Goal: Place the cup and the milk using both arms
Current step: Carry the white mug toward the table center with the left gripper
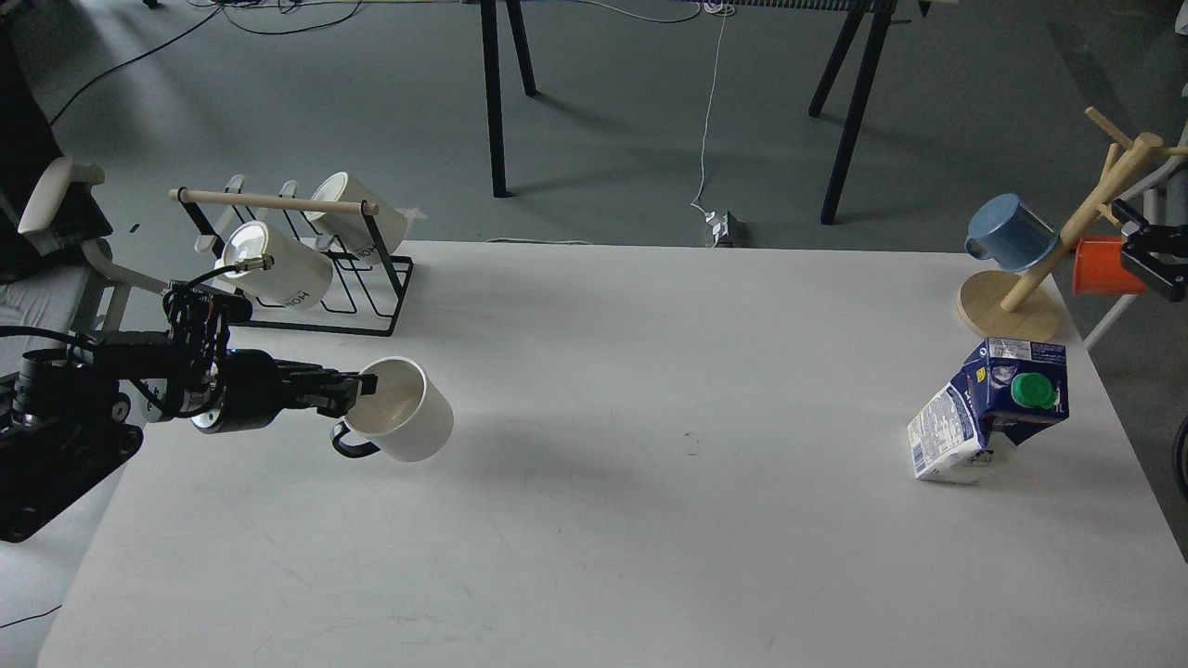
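The cup (408,415), white with a black loop handle, is off the table at the left and tipped, its mouth turned toward my left arm. My left gripper (357,388) is shut on the cup's rim, one finger inside and one outside. The milk (991,408), a dark-blue and white carton with a green cap (1032,390), stands upright on the table (650,520) at the right. My right gripper (1143,250) is at the far right edge, above and behind the milk, next to an orange cup (1098,266). Its fingers stand apart and hold nothing.
A black wire rack (367,301) with two cream lettered mugs (278,269) stands at the back left, just behind my left arm. A wooden mug tree (1012,311) holding a blue cup (1007,232) stands at the back right, behind the milk.
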Tool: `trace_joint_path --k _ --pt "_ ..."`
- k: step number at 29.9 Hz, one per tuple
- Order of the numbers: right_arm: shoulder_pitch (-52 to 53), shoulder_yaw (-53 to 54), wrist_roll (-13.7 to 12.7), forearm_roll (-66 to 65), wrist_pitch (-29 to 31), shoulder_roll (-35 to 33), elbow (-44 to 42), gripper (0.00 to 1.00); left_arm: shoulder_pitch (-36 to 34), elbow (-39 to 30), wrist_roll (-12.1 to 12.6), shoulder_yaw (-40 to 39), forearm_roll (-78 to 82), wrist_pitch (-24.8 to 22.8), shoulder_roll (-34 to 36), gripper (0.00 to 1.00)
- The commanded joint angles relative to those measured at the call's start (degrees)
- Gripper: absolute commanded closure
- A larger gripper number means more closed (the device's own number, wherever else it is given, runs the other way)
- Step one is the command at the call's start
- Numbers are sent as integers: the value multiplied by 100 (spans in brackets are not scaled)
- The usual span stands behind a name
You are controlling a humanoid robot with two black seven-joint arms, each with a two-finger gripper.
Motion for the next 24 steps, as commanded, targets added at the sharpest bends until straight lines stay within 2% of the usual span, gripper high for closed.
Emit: trace_joint_path --k 1,4,9,12,20,24 --pt "0 215 0 6 0 -29 -214 2 -437 -132 -1 -6 -628 -154 -300 100" --pt "0 356 0 6 0 -29 -417 2 -683 149 -1 73 -611 -154 -984 100" --pt "-96 366 0 6 0 -81 -452 2 -763 1106 -1 170 -243 -154 -2373 100" --pt "-114 366 0 15 0 -152 -461 2 -737 1616 -1 170 284 -154 -2963 100" --pt "-123 357 0 15 0 -187 -452 2 -588 1776 -1 354 769 -154 -3316 100" --pt "-132 357 0 15 0 -187 -461 2 -579 1776 -1 363 769 -154 -3281 95"
